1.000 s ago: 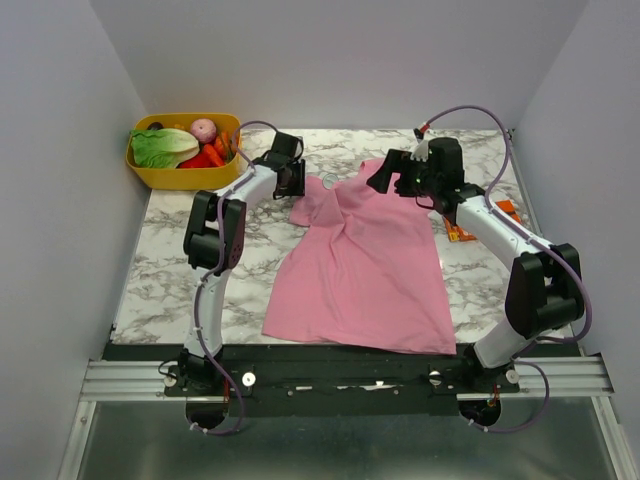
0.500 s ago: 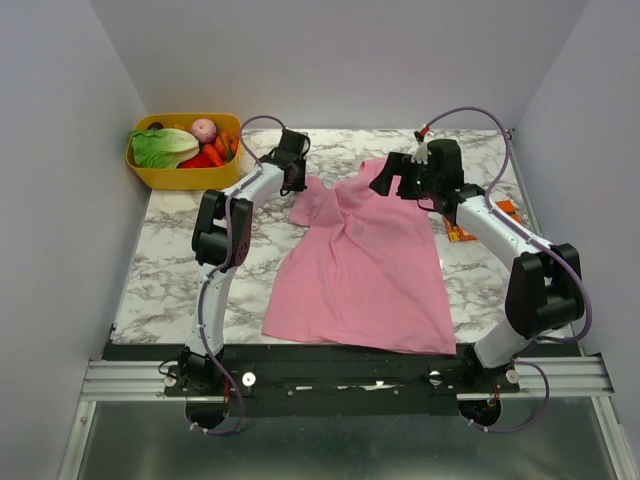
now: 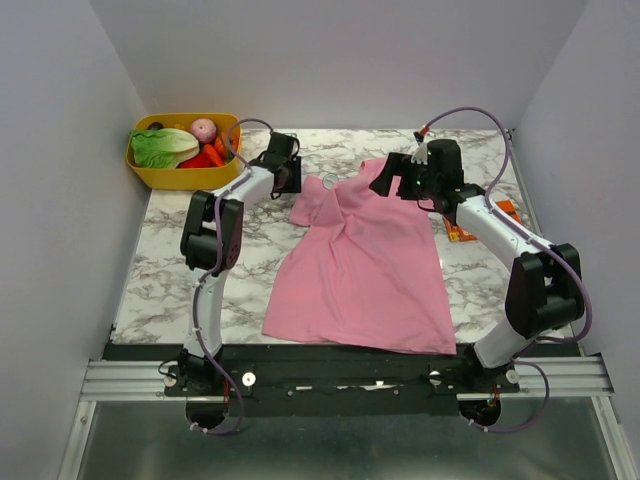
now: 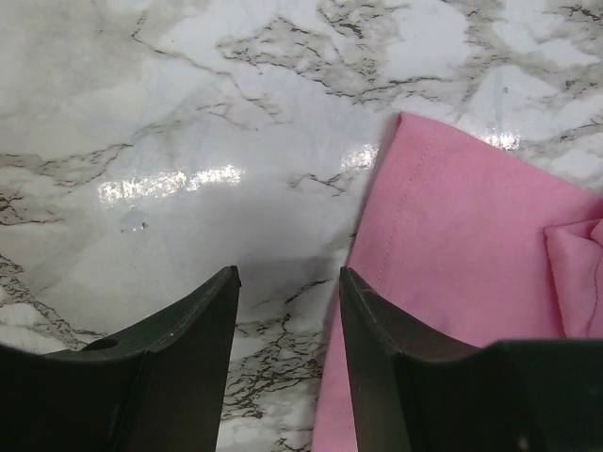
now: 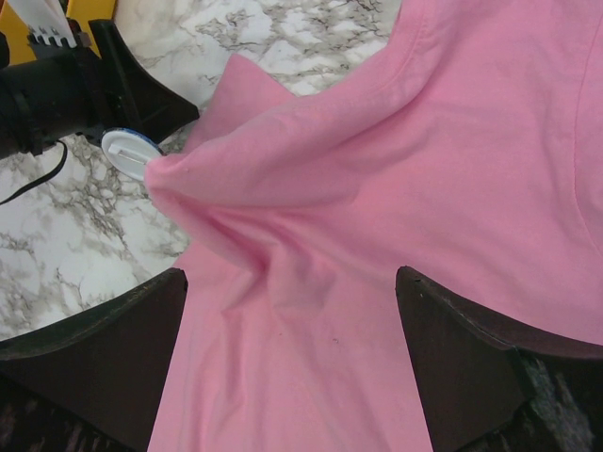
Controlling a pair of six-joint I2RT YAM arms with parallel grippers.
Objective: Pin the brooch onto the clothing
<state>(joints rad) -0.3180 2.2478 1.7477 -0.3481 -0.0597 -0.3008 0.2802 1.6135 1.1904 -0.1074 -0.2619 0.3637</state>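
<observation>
Walls (image 3: pixel 60 100) plain grey | table (image 3: pixel 160 270) white marble | T-shirt (image 3: pixel 370 260) mid-table | bin (image 3: pixel 185 179) far-left

A yellow tub (image 3: pixel 185 179) of lettuce (image 3: pixel 162 147) and carrots (image 3: pixel 214 155) sits at the far left corner of the marble table (image 3: pixel 160 270)

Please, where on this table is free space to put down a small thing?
Widest bare marble: left of the left arm, from the yellow basket to the near edge. Narrower: between the pink T-shirt and the right arm. Crowded: the far side, where the left pincer and right pincer hang by the T-shirt's far end, and by the orange objects.
</observation>
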